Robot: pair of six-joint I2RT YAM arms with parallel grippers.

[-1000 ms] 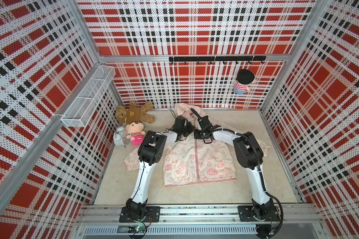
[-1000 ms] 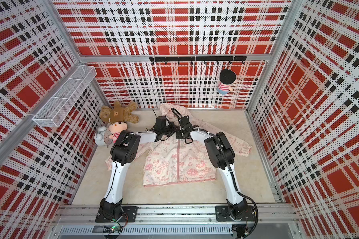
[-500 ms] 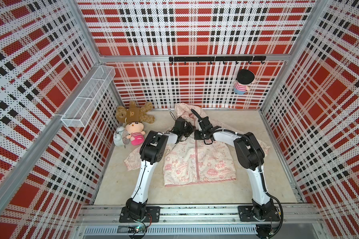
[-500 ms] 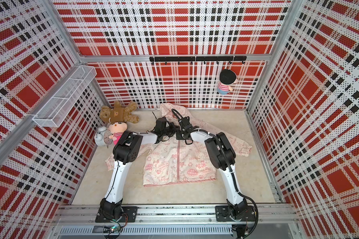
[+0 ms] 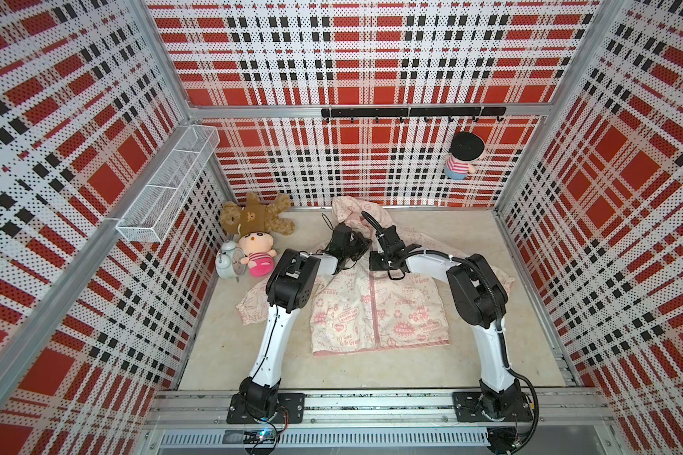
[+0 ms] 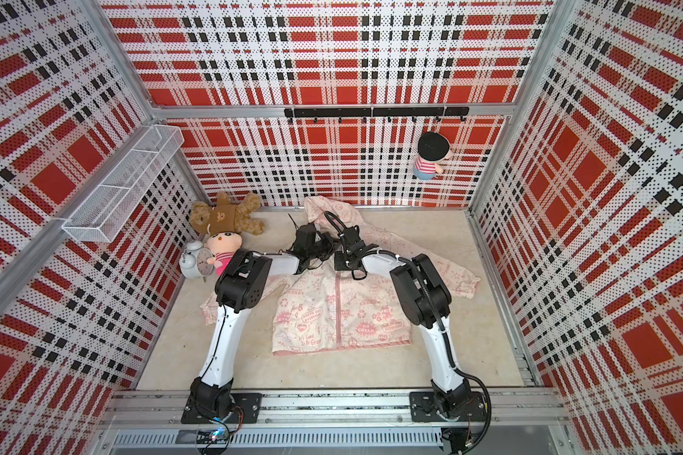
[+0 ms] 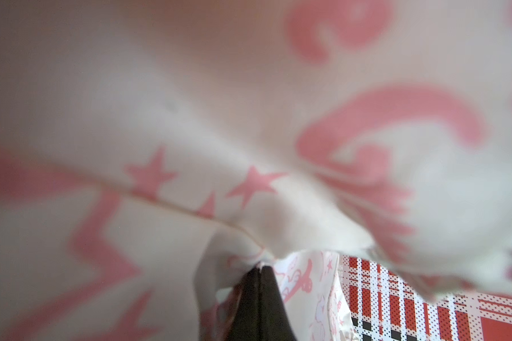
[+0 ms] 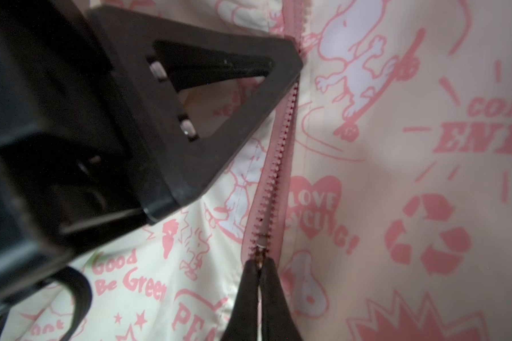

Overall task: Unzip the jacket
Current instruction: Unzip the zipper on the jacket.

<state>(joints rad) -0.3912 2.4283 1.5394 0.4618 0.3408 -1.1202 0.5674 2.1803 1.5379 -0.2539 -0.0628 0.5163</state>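
One jacket (image 5: pixel 375 315) flat at mid-desk (image 5: pixel 489 354), hood toward the far wall, one pink zipper (image 8: pixel 278 153) with teeth meshed only below the pull. Two pincers at the collar: left pincer (image 7: pixel 259 270) clenched on jacket cloth, right pincer (image 8: pixel 259 267) clenched on the zipper pull (image 8: pixel 260 254). Far left: one teddy bear (image 5: pixel 255 220), one pink doll (image 5: pixel 258 252), one alarm clock (image 5: pixel 229 262). On the far wall, one striped doll (image 5: pixel 461 159).

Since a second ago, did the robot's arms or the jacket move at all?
Yes, slightly: the right arm drew the zipper pull a little toward the front. The left gripper stays shut on the jacket near its collar. The right gripper stays shut on the zipper, which is still closed below it. The left arm and the rest of the jacket lie almost where they were.
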